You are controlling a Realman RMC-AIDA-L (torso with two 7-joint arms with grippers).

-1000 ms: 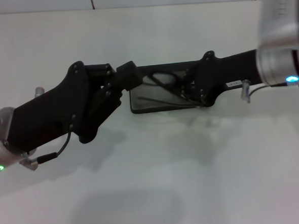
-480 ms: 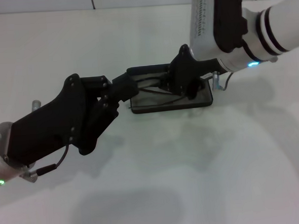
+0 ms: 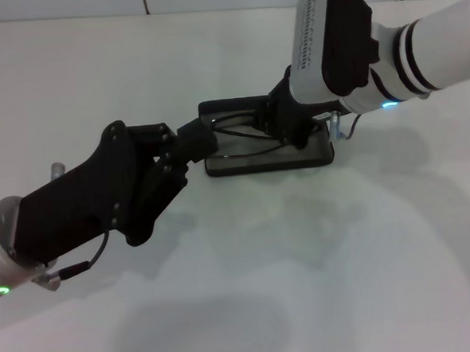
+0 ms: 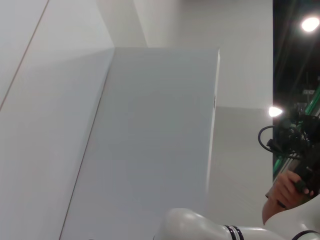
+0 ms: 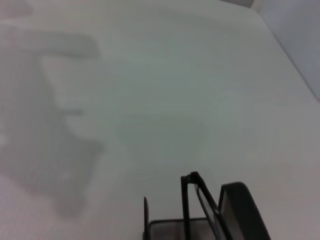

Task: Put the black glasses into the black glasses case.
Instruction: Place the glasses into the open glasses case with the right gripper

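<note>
Keeping clear of the open black glasses case (image 3: 267,160) near the far edge of the surface (image 3: 304,259) with our left pincer (image 3: 197,140), whose grip we cannot tell, we lower the black glasses (image 3: 248,134) inside with our right pincer (image 3: 284,125), seemingly pinching them.

left claw (image 3: 203,138) blocking view of case (image 3: 266,161) left end, right claw (image 3: 284,125) over it, near table (image 3: 320,258) open

Matt black glasses case (image 3: 266,160), smooth white table (image 3: 320,258)
</note>
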